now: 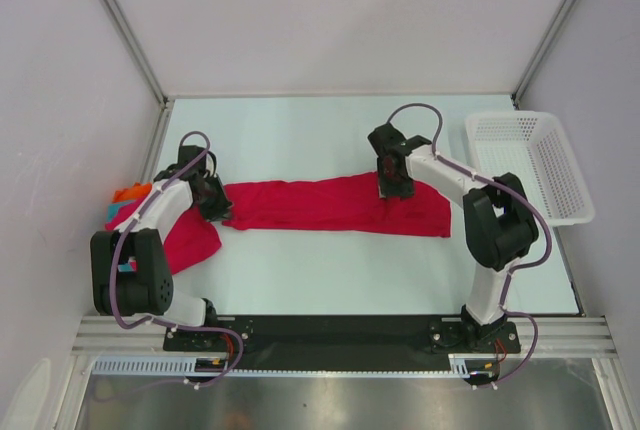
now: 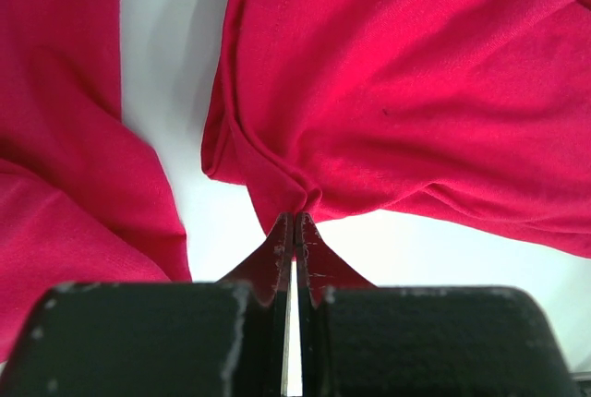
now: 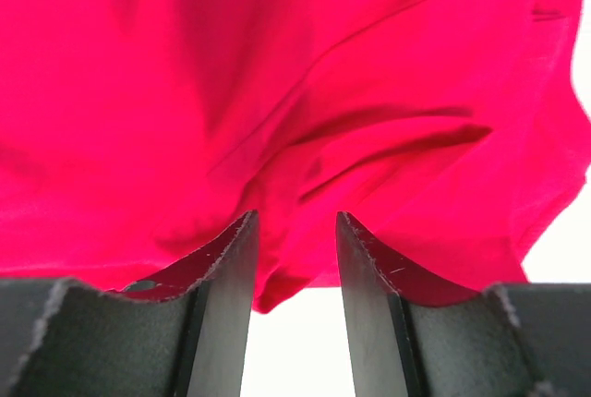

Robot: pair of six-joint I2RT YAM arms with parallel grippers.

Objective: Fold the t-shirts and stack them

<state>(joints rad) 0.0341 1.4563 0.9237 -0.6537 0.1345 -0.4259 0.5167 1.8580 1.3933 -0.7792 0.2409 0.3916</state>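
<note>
A soft crimson-red cloth t-shirt (image 1: 320, 205), gathered into a long band, lies across the middle of the pale table (image 1: 300, 140) in the top view, running from left of centre to right of centre. The left gripper (image 1: 222, 212) pinches the band's left end, its jaws closed tight on a puckered tuck of fabric, as the left wrist view shows (image 2: 294, 222). The right gripper (image 1: 393, 190) hangs over the band's right part, jaws apart and gripping nothing; in the right wrist view (image 3: 294, 222) the cloth spreads just beyond the fingertips, one rumpled edge dipping toward the gap.

With only one end held, any pull by the left arm would likely drag the whole band leftward and undo its shape rather than fold it. The pinch is small, on a bunched corner, so the fabric could slip free under tension. If the right jaws close where they stand, they may catch only the top layer, or a crease, and lift the fold crooked.

A second crimson-red shirt (image 1: 188, 242) lies crumpled at lower left, near the held end; the two could tangle or be grabbed together. A small orange garment (image 1: 128, 192) sits at far left, a white plastic mesh basket (image 1: 520, 140) at far right.
</note>
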